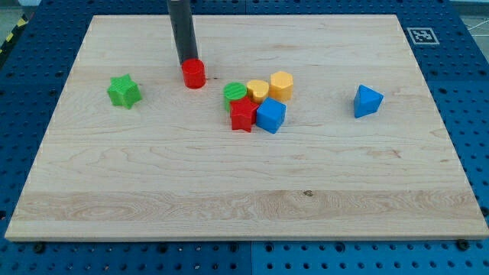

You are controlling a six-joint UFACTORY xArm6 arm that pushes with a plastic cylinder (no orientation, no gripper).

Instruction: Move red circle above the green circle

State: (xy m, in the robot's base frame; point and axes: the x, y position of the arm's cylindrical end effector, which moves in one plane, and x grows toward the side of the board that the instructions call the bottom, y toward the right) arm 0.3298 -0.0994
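Right now my tip (pixel 188 61) seems to touch the red circle (pixel 194 74) from eleven o'clock; no claw, nothing held. Green circle (pixel 235 92) lies at four o'clock.

Our tip (pixel 188 61): we have it touching the red circle (pixel 194 74) at that block's top-left edge.
Red circle: we see it up and left of the green circle (pixel 235 93), apart from it.
Cluster: green circle, yellow heart-like block (pixel 257 91), yellow hexagon (pixel 281 85), red star (pixel 243 114) and blue cube (pixel 270 115) huddle together.
Outliers: green star (pixel 123 91) at the view's left, blue triangle (pixel 367 101) at the right.
Surface: we work on a wooden board (pixel 229 198).
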